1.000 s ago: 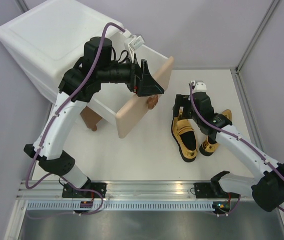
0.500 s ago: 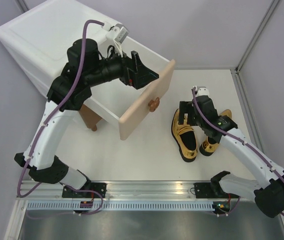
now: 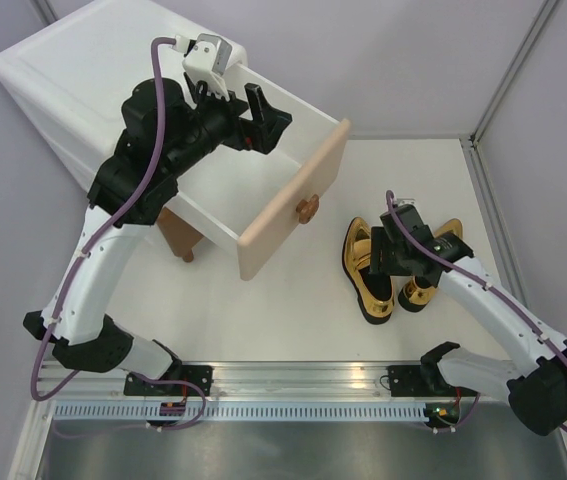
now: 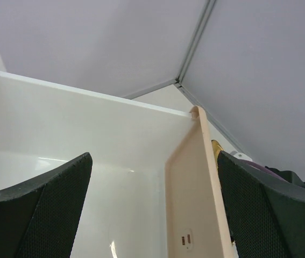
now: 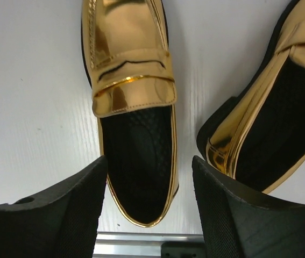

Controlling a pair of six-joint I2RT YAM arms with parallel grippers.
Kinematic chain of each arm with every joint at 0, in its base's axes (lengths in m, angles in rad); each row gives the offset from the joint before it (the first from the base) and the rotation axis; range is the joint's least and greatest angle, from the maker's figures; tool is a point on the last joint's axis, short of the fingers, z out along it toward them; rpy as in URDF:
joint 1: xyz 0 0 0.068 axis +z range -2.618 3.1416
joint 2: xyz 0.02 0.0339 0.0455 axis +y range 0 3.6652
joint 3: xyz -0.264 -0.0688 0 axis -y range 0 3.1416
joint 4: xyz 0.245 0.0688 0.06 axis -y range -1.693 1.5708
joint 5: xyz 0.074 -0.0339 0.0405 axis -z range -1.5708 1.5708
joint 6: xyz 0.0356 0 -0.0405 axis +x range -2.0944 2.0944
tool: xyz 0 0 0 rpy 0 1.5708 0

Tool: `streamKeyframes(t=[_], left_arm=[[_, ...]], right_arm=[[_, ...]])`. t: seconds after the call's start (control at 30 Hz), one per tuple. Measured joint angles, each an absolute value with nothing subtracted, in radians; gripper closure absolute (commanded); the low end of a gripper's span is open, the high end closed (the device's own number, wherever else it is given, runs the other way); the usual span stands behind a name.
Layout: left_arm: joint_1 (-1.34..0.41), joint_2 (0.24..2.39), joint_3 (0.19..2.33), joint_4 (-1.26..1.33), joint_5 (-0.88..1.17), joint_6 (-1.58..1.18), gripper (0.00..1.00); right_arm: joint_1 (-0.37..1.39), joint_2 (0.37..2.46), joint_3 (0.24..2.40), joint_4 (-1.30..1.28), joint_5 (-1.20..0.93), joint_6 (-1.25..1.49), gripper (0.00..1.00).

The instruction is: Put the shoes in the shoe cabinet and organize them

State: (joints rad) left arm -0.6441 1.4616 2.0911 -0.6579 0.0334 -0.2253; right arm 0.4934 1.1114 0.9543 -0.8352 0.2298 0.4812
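Note:
The white shoe cabinet [image 3: 93, 70] stands at the back left with its beige upper drawer [image 3: 298, 195] pulled open. My left gripper [image 3: 268, 118] is open and empty above the drawer's white inside [image 4: 87, 161], near the beige front panel [image 4: 192, 188]. Two gold shoes lie on the table at the right, one [image 3: 368, 285] beside the other [image 3: 433, 270]. My right gripper [image 3: 391, 268] is open and low over the heel end of the left gold shoe [image 5: 133, 107], its fingers [image 5: 50, 215] on either side. The second gold shoe [image 5: 270, 123] lies just to the right. The purple shoes are out of view.
The bear-shaped knob [image 3: 307, 208] sticks out of the drawer front toward the shoes. The brown lower part and a foot of the cabinet [image 3: 178, 240] show under the drawer. A metal rail [image 3: 293, 385] runs along the near edge. Grey walls close the back and sides.
My left gripper has risen and drawn back from the drawer front to over the drawer's inside. My right gripper has moved toward the near edge, along the left gold shoe to its heel.

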Motion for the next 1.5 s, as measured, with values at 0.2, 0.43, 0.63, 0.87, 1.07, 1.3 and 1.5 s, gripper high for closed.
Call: streamKeyframes(t=[0.2, 0.43, 0.63, 0.87, 1.07, 1.3, 1.5], left_arm=[[-0.634, 1.468, 2.087, -0.655, -0.006, -0.2, 0.0], [-0.634, 1.468, 2.073, -0.652, -0.02, -0.191, 0.0], [-0.634, 1.468, 2.066, -0.651, -0.023, -0.184, 0.0], [-0.634, 1.468, 2.061, -0.651, -0.02, -0.177, 0.0], [-0.634, 1.468, 2.055, -0.65, 0.011, -0.176, 0.0], [-0.634, 1.468, 2.054, -0.649, 0.032, -0.176, 0.0], [-0.634, 1.468, 2.054, -0.648, 0.026, -0.176, 0.0]], right_arm=[[0.492, 1.122, 0.896, -0.871, 0.222, 0.515, 0.55], [0.48, 1.166, 0.817, -0.831, 0.21, 0.528, 0.55], [0.472, 1.235, 0.773, -0.767, 0.194, 0.522, 0.64], [0.45, 1.284, 0.77, -0.728, 0.194, 0.488, 0.99], [0.398, 1.28, 0.807, -0.742, 0.208, 0.464, 0.99], [0.245, 1.267, 1.032, -0.767, 0.247, 0.443, 0.99], [0.153, 1.29, 1.291, -0.776, 0.273, 0.431, 0.99]])
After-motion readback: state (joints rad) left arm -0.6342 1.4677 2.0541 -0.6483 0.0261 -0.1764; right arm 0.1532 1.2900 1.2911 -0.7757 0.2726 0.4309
